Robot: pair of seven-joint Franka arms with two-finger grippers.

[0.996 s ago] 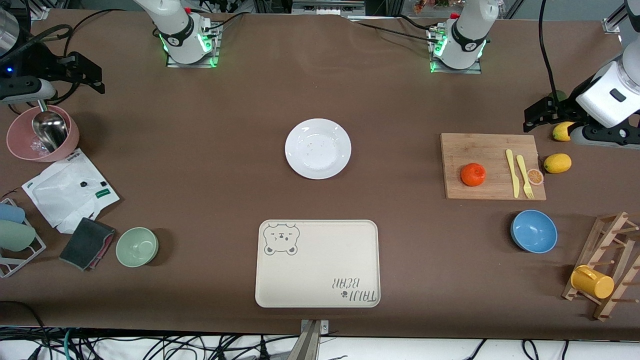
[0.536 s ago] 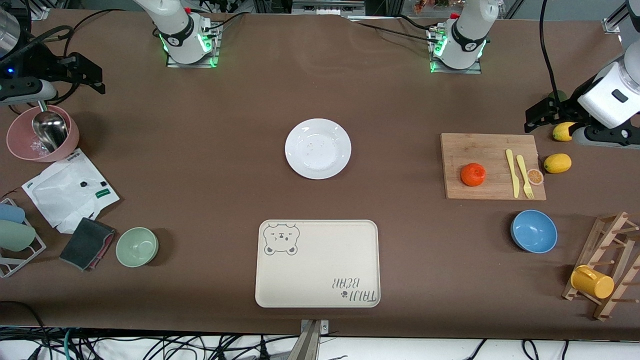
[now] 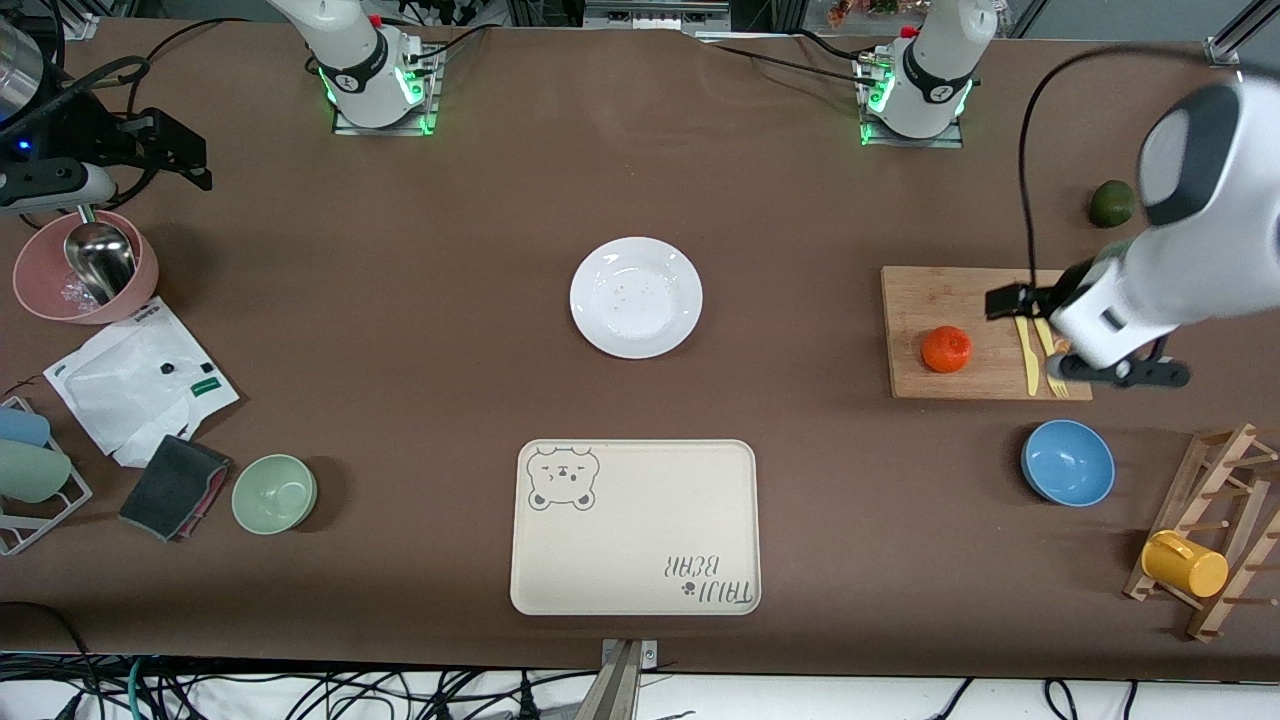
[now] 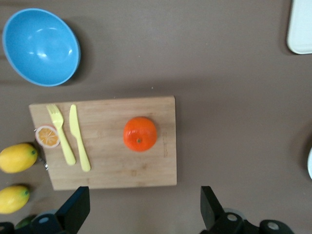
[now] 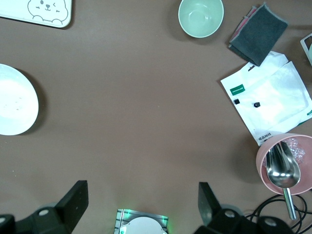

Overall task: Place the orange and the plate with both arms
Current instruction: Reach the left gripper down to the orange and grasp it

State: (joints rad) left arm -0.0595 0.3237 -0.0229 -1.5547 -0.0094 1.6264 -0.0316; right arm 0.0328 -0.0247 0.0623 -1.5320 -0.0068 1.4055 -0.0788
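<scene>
Front view is showing the left tool [image 4: 142, 204] hovering over the cutlery end of the cutting board [image 3: 920, 290], in the middle band of the frame at the left arm's end of the counter [image 3: 400, 300]. Its fingers are standing wide apart and carrying nothing. The orange [image 3: 946, 349] is sitting on the board's other half, apart from the yellow knife [image 3: 1025, 350], and nothing is touching it. The plate [image 3: 636, 297] is lying bare at the centre of the frame, with the bear tray [image 3: 635, 527] well apart from it in the lower middle.

The step in hand is probably the reach for the orange. To do it well, the left tool is needing to slide along the board until the fruit sits squarely between the fingers, then sink straight down and close around its widest part, gently, since a round fruit is likely to roll if nudged from one side.

Room is generous: open brown counter is surrounding the plate and lying between it and the board. The tight spots are the knife and fork beside the orange, the board's edge, and the blue bowl [image 3: 1068, 462] lower in the frame.

The right tool [image 5: 140, 195] is waiting in the upper corner at the right arm's end, fingers spread and empty, near the pink bowl [image 3: 30, 300]
</scene>
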